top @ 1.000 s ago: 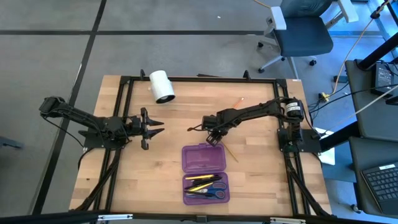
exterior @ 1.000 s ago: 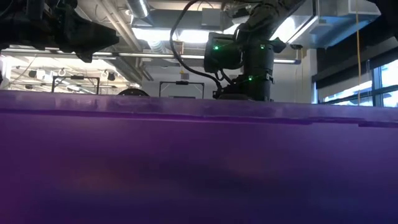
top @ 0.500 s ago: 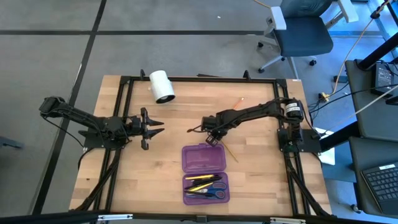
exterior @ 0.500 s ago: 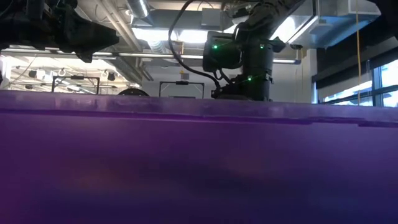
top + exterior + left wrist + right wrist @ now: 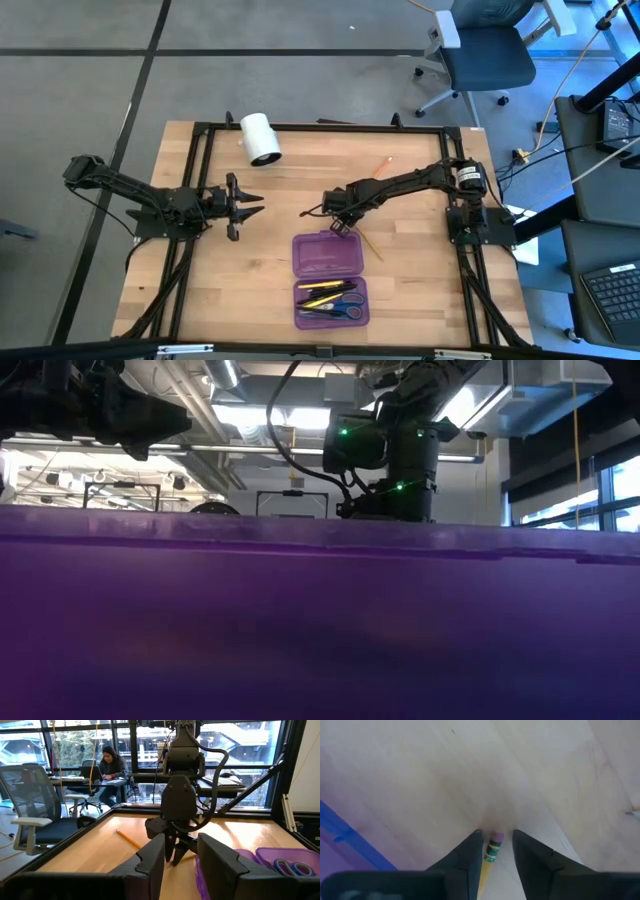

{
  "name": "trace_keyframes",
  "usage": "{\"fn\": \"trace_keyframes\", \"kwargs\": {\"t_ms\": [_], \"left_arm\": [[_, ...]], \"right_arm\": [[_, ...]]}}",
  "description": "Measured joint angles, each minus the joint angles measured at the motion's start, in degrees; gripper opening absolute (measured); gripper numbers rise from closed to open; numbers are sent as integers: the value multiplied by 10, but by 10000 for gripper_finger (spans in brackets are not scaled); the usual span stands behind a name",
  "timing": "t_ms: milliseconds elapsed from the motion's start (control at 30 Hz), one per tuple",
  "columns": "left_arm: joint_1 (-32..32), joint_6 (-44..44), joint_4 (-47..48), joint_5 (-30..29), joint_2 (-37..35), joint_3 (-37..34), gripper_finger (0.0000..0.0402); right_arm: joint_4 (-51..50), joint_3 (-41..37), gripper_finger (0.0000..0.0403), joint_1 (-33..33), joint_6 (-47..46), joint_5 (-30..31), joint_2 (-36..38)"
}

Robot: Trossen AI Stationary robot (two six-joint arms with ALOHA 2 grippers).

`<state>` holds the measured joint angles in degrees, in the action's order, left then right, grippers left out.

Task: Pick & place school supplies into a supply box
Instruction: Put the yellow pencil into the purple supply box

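High view, right gripper [image 5: 338, 226]: down at the wooden table [image 5: 420, 290], just beyond the purple plastic hinged pencil case [image 5: 329, 255].
Right fingers [image 5: 470, 856]: parted, straddling the eraser end of a thin yellow pencil [image 5: 493, 848] lying on the table.
Case contents: blue-handled scissors [image 5: 346, 300], pens.
Left gripper [image 5: 246, 207]: spread, apart from everything.

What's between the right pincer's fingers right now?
A yellow pencil, eraser end showing, lies between the right pincer's fingers on bare wood; the right wrist view shows it, with gaps either side.
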<state>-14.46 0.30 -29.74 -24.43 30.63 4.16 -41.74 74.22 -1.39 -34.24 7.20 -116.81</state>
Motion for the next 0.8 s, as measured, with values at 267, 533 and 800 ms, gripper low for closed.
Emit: {"fn": "trace_keyframes", "kwargs": {"t_ms": [267, 533, 800], "left_arm": [[0, 0, 0, 0, 0, 0, 107], [0, 0, 0, 0, 0, 0, 111], [0, 0, 0, 0, 0, 0, 107]], "right_arm": [[0, 0, 95, 0, 0, 0, 0], [-5, 1, 27, 0, 49, 2, 0], [-9, 1, 16, 8, 63, 14, 0]]}}
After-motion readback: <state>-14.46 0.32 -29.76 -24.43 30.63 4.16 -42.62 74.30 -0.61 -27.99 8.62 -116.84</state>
